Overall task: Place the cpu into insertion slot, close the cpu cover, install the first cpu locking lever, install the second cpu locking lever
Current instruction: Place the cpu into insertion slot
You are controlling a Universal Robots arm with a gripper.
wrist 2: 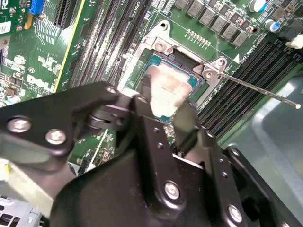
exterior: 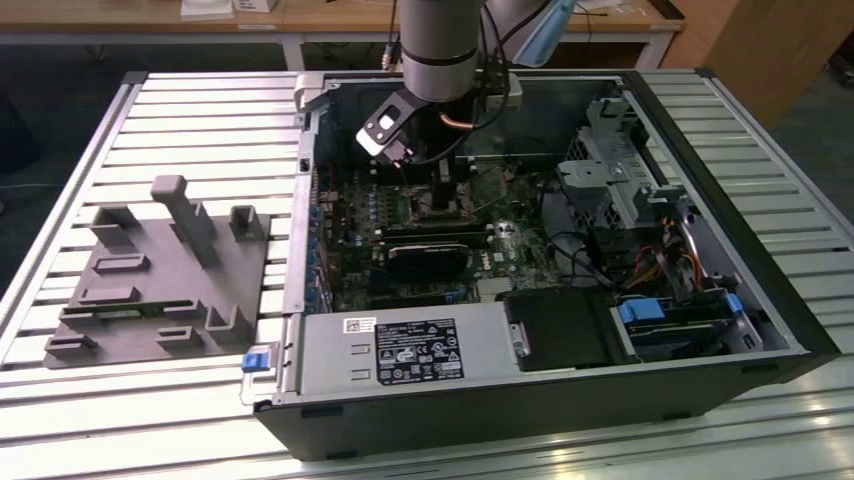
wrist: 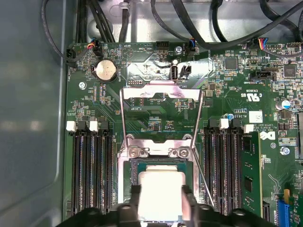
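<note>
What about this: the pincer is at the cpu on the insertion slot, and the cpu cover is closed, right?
No: the cpu cover stands open, as the first wrist view shows. The pincer is at the cpu on the insertion slot.

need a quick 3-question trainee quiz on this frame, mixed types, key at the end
1. True or false: the cpu cover lies shut over the insertion slot.
2. The gripper is nearest to: A) the cpu B) the coin cell C) the power supply.
3. Fill in: the grey fixture sits on the exterior view's ____ of the computer case.
Key: 1 false, it stands open; 2 A; 3 left.
</note>
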